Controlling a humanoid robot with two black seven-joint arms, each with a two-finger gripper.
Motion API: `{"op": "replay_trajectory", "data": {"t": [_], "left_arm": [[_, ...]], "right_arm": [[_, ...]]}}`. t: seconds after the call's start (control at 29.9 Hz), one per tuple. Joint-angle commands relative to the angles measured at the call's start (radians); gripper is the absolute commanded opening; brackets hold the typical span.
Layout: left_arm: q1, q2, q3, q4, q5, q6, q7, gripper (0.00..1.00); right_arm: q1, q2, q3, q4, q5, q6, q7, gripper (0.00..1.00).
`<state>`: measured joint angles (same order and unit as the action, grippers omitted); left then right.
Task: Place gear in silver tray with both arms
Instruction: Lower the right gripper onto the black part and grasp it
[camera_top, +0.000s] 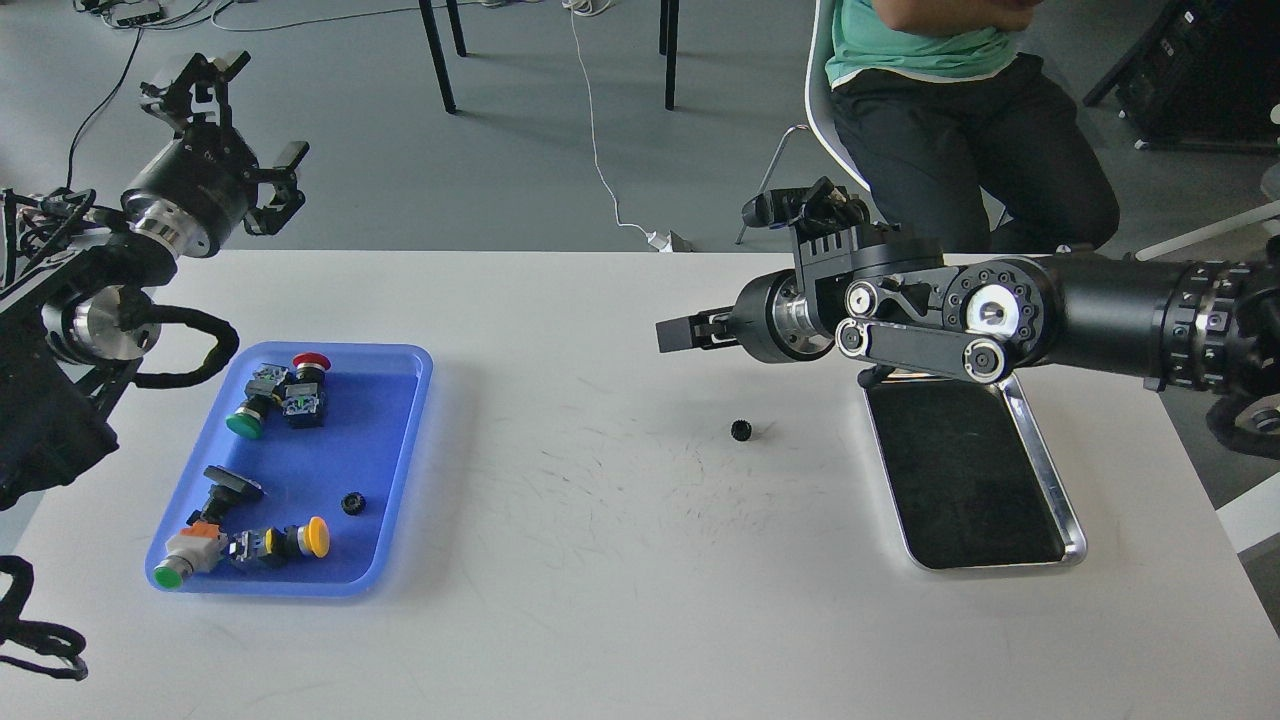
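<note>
Right black two-finger gripper (672, 333), fingers seemingly pressed together and empty, should spread and descend onto the small black toothed gear (741, 431) lying just below-right of it, beside the shiny rectangular steel tray (1046, 462).

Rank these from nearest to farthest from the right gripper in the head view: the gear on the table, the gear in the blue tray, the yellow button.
From the right gripper:
1. Gear on the table, just below the gripper, mid-table.
2. Gear in the blue tray, far to the left, near the tray's right side.
3. Yellow button, slightly farther left, at the tray's near end.
</note>
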<state>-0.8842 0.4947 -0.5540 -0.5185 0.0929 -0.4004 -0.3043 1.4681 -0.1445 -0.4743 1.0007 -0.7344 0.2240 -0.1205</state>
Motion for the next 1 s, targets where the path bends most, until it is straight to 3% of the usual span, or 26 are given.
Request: {"op": "replay_trajectory", "data": {"t": [0.0, 0.27, 0.63, 0.97], "left_arm": [[0.005, 0.008, 0.000, 0.000, 0.001, 0.000, -0.001, 0.98], [0.013, 0.024, 0.000, 0.000, -0.001, -0.002, -0.029, 0.98], [0.013, 0.027, 0.000, 0.000, -0.001, -0.002, -0.030, 0.98], [0.013, 0.027, 0.000, 0.000, -0.001, -0.002, -0.038, 0.98]], "right_arm": [[-0.002, 0.014, -0.033, -0.002, 0.006, 0.050, -0.001, 0.96], [-0.029, 0.008, -0.112, 0.007, 0.016, 0.080, -0.001, 0.96], [-0.048, 0.013, -0.119, -0.008, 0.013, 0.101, 0.001, 0.93], [-0.061, 0.054, -0.124, -0.053, 0.013, 0.115, -0.001, 0.81]]}}
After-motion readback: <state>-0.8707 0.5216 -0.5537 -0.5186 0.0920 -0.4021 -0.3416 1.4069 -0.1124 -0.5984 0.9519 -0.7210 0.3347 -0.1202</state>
